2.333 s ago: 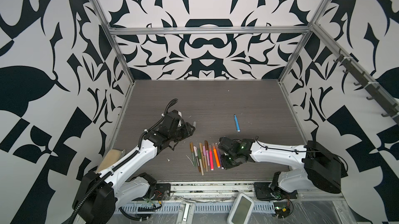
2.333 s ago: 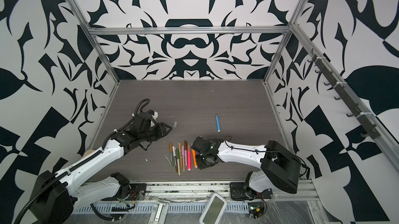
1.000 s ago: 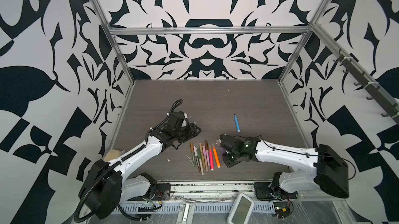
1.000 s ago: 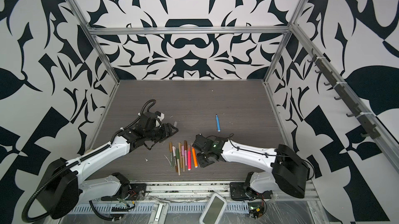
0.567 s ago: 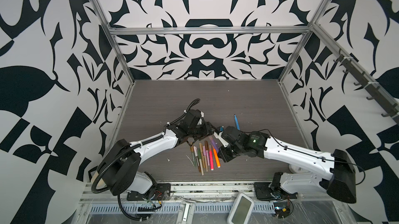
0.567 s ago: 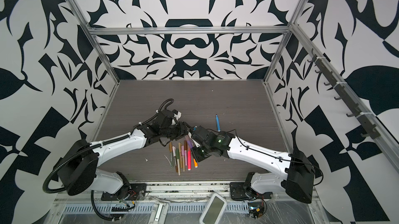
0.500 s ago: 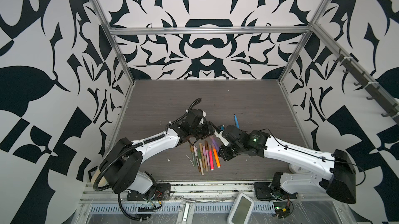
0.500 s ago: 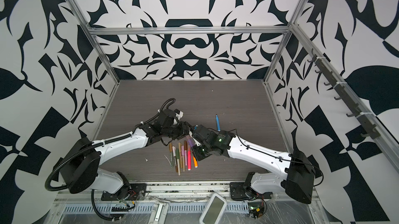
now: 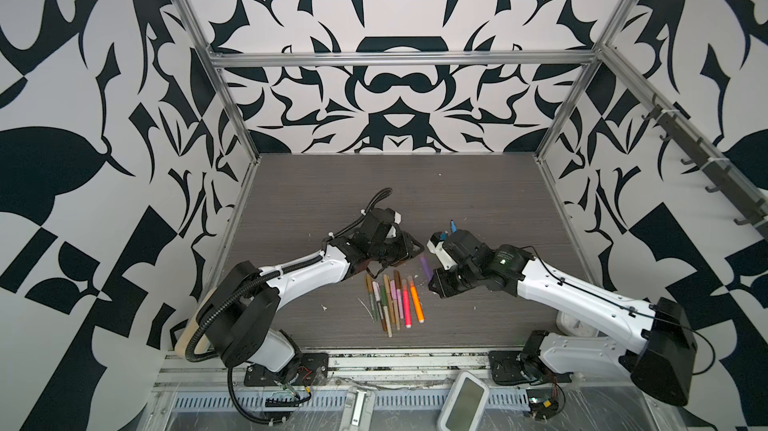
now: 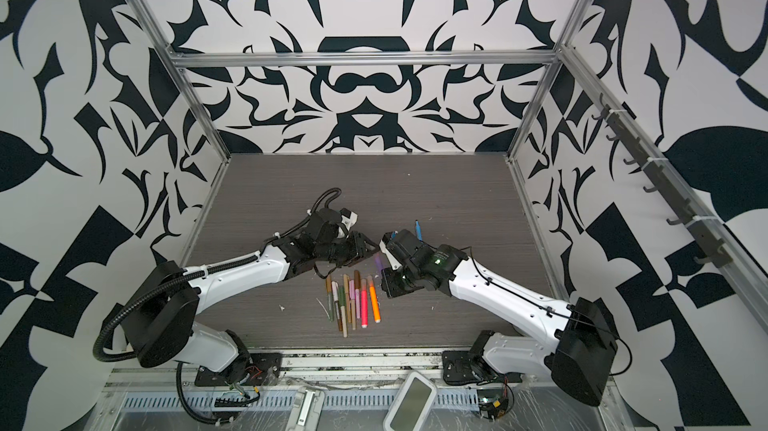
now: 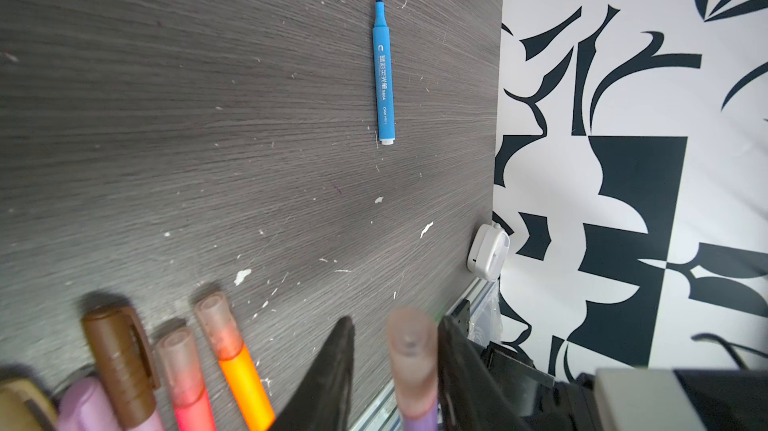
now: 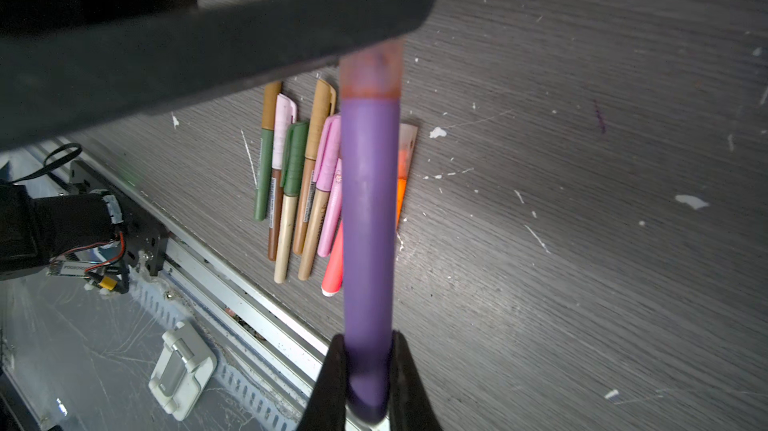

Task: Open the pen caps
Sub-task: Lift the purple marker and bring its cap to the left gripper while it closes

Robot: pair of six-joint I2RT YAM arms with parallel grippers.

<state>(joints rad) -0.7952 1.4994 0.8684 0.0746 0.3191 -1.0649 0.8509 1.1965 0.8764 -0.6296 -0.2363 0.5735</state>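
**Straddling a marker cap between two arms**

The left gripper (image 11: pixel 397 325) has its jaws apart on either side of the translucent pinkish cap (image 11: pixel 411 350). A gap shows between one finger (image 11: pixel 332 366) and the cap, so nothing is clamped there. The cap sits on the end of the purple marker (image 12: pixel 368 208), held above the table (image 11: pixel 166 117) between the two arms. The right gripper (image 12: pixel 368 350) is clenched on the marker's other end. Below, a row of capped pens (image 9: pixel 392 296) lies side by side, caps toward the back wall. A blue marker (image 11: pixel 383 75) lies uncapped, well apart from the row.
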